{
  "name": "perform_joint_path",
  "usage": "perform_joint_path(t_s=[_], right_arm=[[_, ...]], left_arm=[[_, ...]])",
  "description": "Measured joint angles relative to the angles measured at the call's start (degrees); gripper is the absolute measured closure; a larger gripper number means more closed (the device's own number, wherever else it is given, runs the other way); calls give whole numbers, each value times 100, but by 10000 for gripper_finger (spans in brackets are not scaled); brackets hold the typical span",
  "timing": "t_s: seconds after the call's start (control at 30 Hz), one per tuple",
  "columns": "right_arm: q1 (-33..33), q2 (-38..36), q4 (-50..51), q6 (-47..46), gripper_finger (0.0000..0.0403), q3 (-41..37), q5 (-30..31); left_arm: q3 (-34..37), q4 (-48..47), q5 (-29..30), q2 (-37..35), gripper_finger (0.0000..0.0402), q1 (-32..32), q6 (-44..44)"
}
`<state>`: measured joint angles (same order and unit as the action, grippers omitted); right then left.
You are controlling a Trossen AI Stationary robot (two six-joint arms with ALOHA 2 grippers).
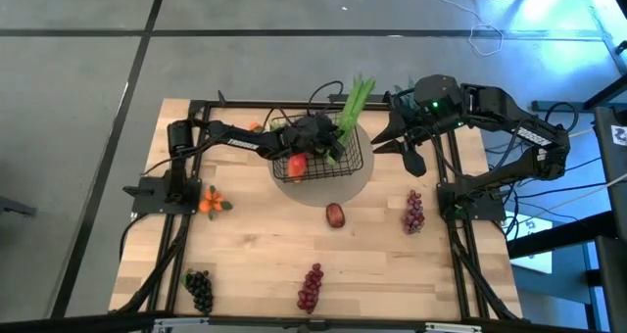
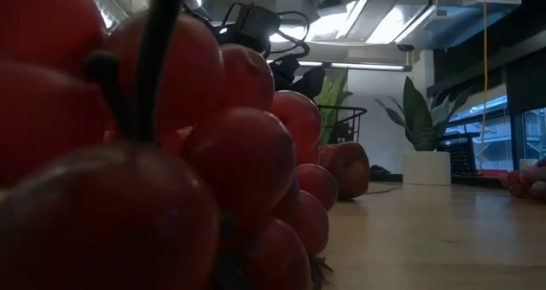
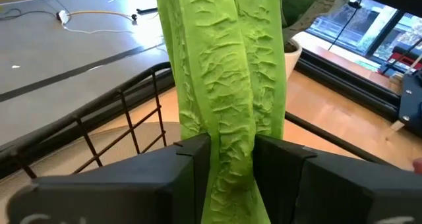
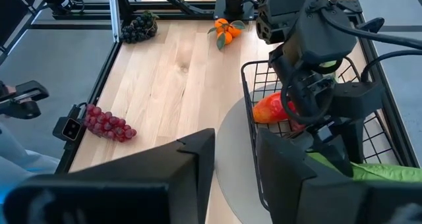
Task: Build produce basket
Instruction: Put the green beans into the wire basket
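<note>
Left wrist view shows the left gripper [image 3: 231, 165] clamped on the long green leafy stalk [image 3: 224, 85], fingers [image 3: 191, 165] pressed against either side of it, wire rim of the basket [image 3: 125, 112] just beyond. Seen from above, holding that stalk [image 1: 355, 103] over the basket [image 1: 355, 165], lower end down among the mesh, leafy tips sticking out past the rim toward one o'clock. Sits on a round grey mat [image 1: 370, 181] toward twelve o'clock on the table [image 1: 255, 245], with a red-orange mango [image 1: 296, 165] already inside. Right gripper [image 1: 394, 137] waits at the basket's three o'clock side, fingers slightly parted and holding nothing. Judged step: settling the stalk into the basket. Next calls for lowering or tilting until it rests on the mesh, then letting go and lifting clear without snagging the wire. Still out on the table: a small red fruit [image 1: 335, 214] at six o'clock of the basket, red grape bunches [image 1: 311, 287] and [image 1: 414, 213], a dark grape bunch [image 1: 199, 290], and small oranges [image 1: 211, 202].
</note>
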<state>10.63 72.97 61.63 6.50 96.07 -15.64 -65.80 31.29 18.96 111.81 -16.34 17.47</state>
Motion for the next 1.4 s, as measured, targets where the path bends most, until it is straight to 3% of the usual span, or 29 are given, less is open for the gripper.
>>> perform_joint_path(t_s=[0.2,0.7,1.1,1.4], right_arm=[[0,0,0,2,300,0,-2],[0,0,0,16,300,0,-2],[2,1,0,1,300,0,-79],[0,2,0,2,300,0,-212]], left_arm=[[0,-107,5,2,322,-89,31],[0,-355,-83,11,286,-237,362],[0,-358,-138,11,320,-214,304],[0,-358,-301,11,279,-269,446]])
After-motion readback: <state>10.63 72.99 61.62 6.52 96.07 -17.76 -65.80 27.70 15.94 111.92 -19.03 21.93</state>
